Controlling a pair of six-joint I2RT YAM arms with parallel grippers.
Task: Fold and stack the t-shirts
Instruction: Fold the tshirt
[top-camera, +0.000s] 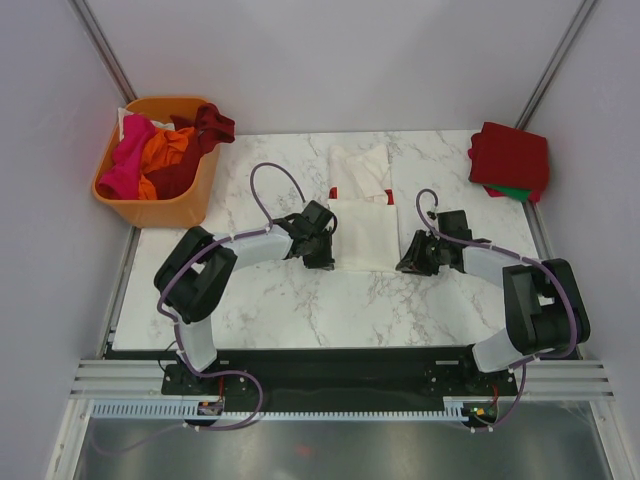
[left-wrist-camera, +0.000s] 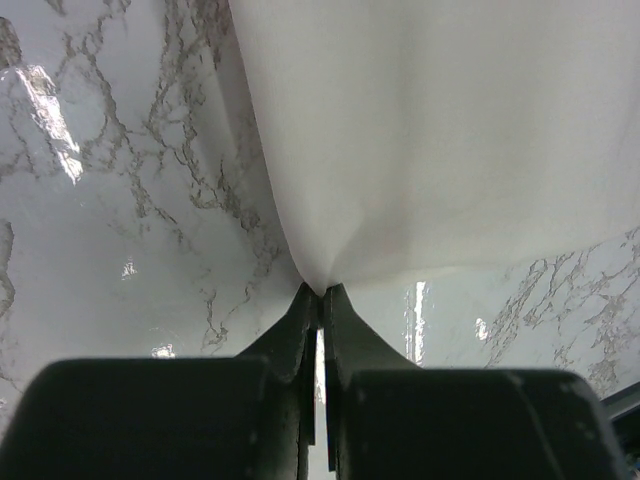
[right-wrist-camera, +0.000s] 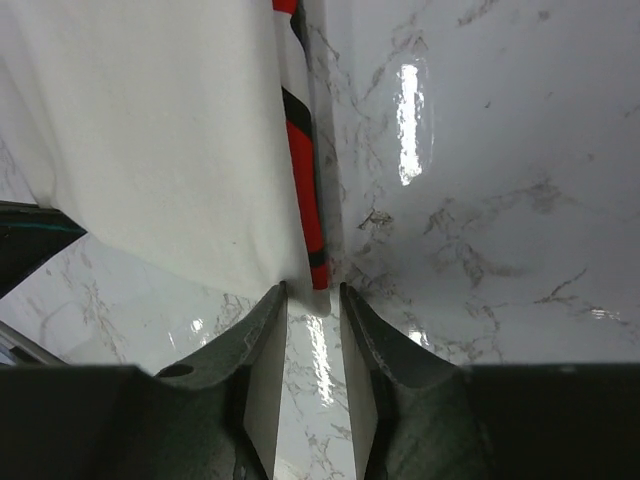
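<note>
The cream-white t-shirt (top-camera: 362, 215) lies partly folded in the middle of the table, with a bit of its red print showing at its edges. My left gripper (top-camera: 322, 248) is at its near left corner, shut on the cloth (left-wrist-camera: 420, 150), which pulls into a point between the tips. My right gripper (top-camera: 412, 255) is at the near right corner, open, with the shirt's edge (right-wrist-camera: 150, 140) and a strip of red print (right-wrist-camera: 303, 190) just past the fingertips. Folded red and green t-shirts (top-camera: 510, 160) are stacked at the far right.
An orange plastic basket (top-camera: 160, 205) at the far left holds pink, orange and dark red shirts (top-camera: 160, 150). Bare marble table (top-camera: 290, 310) lies in front of the shirt. Grey walls close in on both sides.
</note>
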